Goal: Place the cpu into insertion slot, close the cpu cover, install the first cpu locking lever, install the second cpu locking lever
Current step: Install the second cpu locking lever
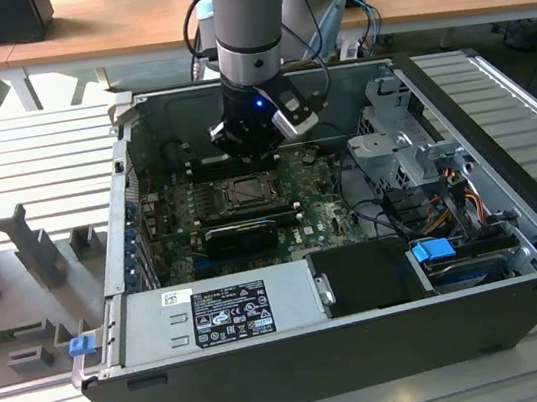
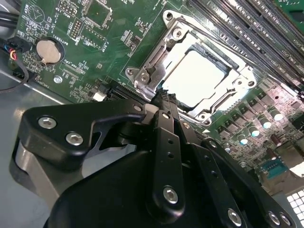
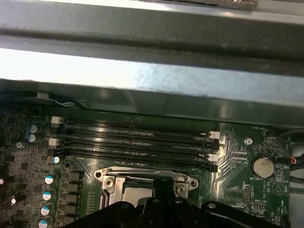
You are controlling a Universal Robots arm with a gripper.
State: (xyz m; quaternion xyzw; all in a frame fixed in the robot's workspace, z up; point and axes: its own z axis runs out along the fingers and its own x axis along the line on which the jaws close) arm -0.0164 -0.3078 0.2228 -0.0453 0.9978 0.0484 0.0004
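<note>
From the exterior view I see my arm reaching down into the open computer case (image 1: pixel 515 225), with the pincer (image 1: pixel 241 150) hanging just above the insertion slot (image 1: pixel 245 192) on the green motherboard (image 1: pixel 326 215). In the second wrist view the pincer (image 2: pixel 162 95) has its two black fingers (image 2: pixel 167 142) pressed together, the tips right at the edge of the socket's metal surround and holding nothing that I can make out. The cpu (image 2: pixel 194 79) lies flat inside the insertion slot (image 2: pixel 142 66), pale and glaring under the light, and the cpu cover (image 2: pixel 221 97) frames it, lying down over the socket. A round coin battery (image 2: pixel 49 51) sits on the board well apart from the socket. In the first wrist view the long black memory slots (image 3: pixel 137 140) run just beside the insertion slot (image 3: pixel 145 178).
</note>
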